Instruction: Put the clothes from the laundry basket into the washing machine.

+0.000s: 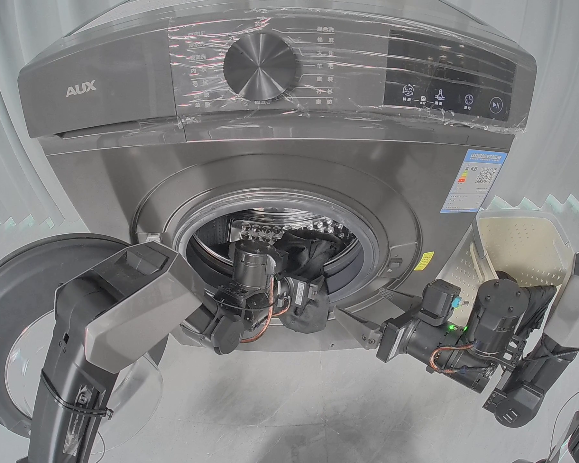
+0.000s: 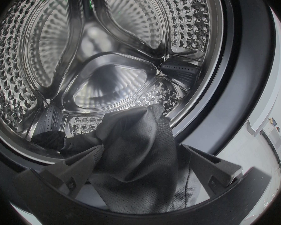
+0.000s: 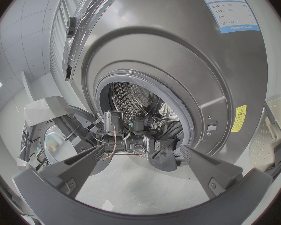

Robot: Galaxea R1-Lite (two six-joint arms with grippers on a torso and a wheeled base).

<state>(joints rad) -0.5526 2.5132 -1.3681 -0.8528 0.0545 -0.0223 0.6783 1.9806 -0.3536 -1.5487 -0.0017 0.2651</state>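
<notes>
The washing machine (image 1: 270, 162) stands with its round opening facing me and the steel drum (image 2: 109, 47) visible inside. A dark garment (image 2: 140, 160) hangs over the lower rim of the opening, half in the drum and half out (image 1: 305, 262). My left gripper (image 2: 142, 148) sits at that rim, open, its fingers spread to either side of the cloth; it is also seen from the right wrist (image 3: 159, 144). My right gripper (image 3: 141, 149) is open and holds nothing, low in front of the machine and right of the opening (image 1: 360, 303). The cream laundry basket (image 1: 527, 245) stands at the right with dark clothing (image 1: 542, 297) in it.
The machine's door (image 1: 19, 329) is swung open at the lower left, beside my left arm. Grey floor (image 1: 289, 393) lies in front of the machine. The basket (image 3: 265, 141) stands close against the machine's right front corner.
</notes>
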